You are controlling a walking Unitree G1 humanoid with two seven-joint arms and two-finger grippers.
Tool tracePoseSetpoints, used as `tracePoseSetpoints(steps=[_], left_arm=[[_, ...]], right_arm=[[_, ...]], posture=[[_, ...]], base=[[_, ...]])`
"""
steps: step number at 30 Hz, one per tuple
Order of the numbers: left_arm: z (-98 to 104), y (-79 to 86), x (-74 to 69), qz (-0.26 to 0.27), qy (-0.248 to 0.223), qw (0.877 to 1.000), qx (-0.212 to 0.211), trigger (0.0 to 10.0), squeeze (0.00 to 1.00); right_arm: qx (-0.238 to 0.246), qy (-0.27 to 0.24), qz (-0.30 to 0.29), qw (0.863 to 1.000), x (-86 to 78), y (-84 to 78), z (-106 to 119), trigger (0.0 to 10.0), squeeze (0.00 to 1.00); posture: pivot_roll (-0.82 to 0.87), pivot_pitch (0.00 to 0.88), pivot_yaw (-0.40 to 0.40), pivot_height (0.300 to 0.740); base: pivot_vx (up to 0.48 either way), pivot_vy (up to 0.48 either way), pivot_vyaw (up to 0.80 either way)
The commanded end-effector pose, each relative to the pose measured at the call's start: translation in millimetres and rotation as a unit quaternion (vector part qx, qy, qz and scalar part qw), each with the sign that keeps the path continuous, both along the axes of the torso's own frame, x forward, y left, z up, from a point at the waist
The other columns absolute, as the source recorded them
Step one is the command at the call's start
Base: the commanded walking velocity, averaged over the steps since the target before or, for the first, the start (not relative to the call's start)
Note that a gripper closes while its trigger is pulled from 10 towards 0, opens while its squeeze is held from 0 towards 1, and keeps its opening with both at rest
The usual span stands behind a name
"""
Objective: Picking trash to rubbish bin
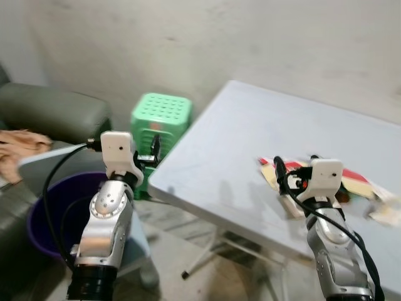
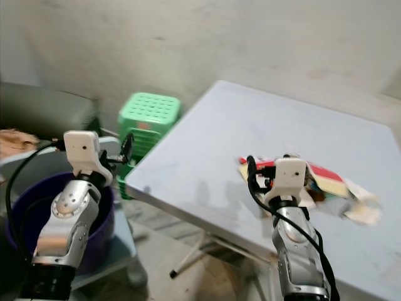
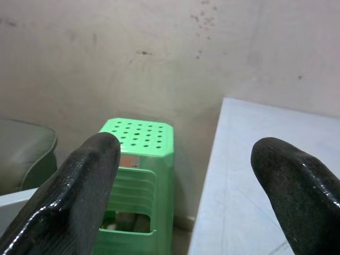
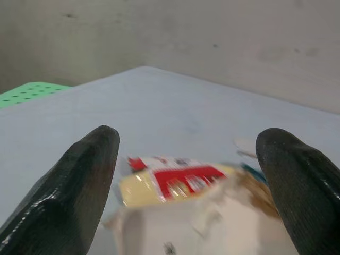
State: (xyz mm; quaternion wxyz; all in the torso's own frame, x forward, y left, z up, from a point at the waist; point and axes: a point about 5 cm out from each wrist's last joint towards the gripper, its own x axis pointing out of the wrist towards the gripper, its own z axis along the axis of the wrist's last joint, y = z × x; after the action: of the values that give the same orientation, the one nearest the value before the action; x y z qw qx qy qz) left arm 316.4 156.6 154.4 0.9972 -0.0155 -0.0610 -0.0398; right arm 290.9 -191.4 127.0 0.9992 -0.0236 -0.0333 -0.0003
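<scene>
A pale grey desk [image 1: 263,132] stands against a plain wall, seen from above by the robot's head camera. On the desk's right side lies a small heap of trash [image 1: 351,182] — a yellow and red wrapper with crumpled white paper around it. The right claw [image 4: 186,175] hovers just above this heap with its two black fingers spread wide, the wrapper [image 4: 175,183] lying between and beyond them; the fingers are not closed on anything.

To the left of the desk, a purple rubbish bin [image 1: 53,210] sits on a grey-blue chair, close to the desk's near corner. The left claw [image 3: 186,186] is held up over the bin's far edge, beside the desk corner, its fingers also wide apart and empty. It points toward a green plastic stool [image 1: 160,119] with a perforated top, which stands against the wall between the desk and a grey-green sofa [image 1: 53,113]. A tan cloth [image 1: 19,150] lies on the sofa's seat at the far left.
</scene>
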Motion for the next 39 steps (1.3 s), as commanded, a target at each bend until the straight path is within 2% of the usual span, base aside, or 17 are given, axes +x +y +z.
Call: tracePoseSetpoints(steps=[1,5,13,16,21,26,29,31,39], left_arm=[[2,-6.5,-2.6,-0.015,-0.003,1.000,0.006,10.0,0.00],[-2,-20.3,-8.7,-0.046,-0.003,0.999,0.027,10.0,0.00],[-11,-48.5,-25.0,-0.106,0.006,0.994,0.021,10.0,0.00],[-14,-55.2,-30.7,-0.126,0.015,0.992,0.017,10.0,0.00],[-21,-63.7,-40.6,-0.161,0.025,0.986,0.037,10.0,0.00],[-23,-68.6,-47.9,-0.187,0.029,0.981,0.041,10.0,0.00],[-23,-74.1,-54.0,-0.209,0.031,0.977,0.038,10.0,0.00],[-21,-78.4,-57.4,-0.223,0.028,0.974,0.027,10.0,0.00],[-20,-90.6,-70.9,-0.256,0.028,0.966,0.020,10.0,0.00]], right_arm=[[-0.005,0.001,-0.005,1.000,-1.1,-3.1,2,10.0,0.00],[0.007,0.003,0.001,1.000,-2.6,-3.3,1,10.0,0.00],[0.019,0.022,0.007,1.000,-8.7,-6.9,-4,10.0,0.00],[0.026,0.030,0.001,0.999,-11.2,-9.2,-5,10.0,0.00],[0.016,0.043,0.005,0.999,-15.8,-11.0,-8,10.0,0.00],[0.002,0.051,0.033,0.998,-21.4,-12.1,-10,10.0,0.00],[-0.027,0.054,0.050,0.997,-22.0,-17.9,-10,10.0,0.00],[-0.046,0.055,0.082,0.994,-20.9,-17.1,-9,10.0,0.00],[-0.055,0.061,0.167,0.983,-17.4,-11.3,-6,10.0,0.00]], posture=[[0.03,0.034,-0.064,0.740],[0.02,0.036,-0.063,0.740],[0.02,0.042,-0.064,0.740],[0.01,0.046,-0.063,0.740],[0.01,0.052,-0.060,0.740],[0.01,0.062,-0.058,0.740],[0.00,0.070,-0.054,0.740],[0.00,0.077,-0.052,0.740],[0.00,0.091,-0.053,0.740]], base=[[0.000,0.000,-0.72],[0.000,0.000,-0.41],[0.000,0.000,0.00],[0.000,0.000,0.00],[0.000,0.000,0.00],[0.000,0.000,0.00],[0.000,0.000,0.00],[0.000,0.000,0.00],[0.000,0.000,0.00]])
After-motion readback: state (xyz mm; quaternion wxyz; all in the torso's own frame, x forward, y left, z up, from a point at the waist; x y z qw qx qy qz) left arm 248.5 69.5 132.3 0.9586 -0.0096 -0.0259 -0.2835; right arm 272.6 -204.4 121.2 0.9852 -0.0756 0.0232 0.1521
